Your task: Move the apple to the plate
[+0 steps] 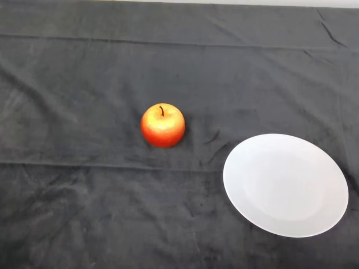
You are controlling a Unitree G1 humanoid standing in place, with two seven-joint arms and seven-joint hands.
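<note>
A red and yellow apple (162,125) with a dark stem stands upright on the dark cloth, a little left of the middle of the head view. A white round plate (285,184) lies on the cloth to the right of the apple and nearer to me, with a gap of cloth between them. Nothing lies on the plate.
The dark cloth (84,185) covers the whole table and has folds and creases. A pale strip of the far edge (252,3) shows along the top.
</note>
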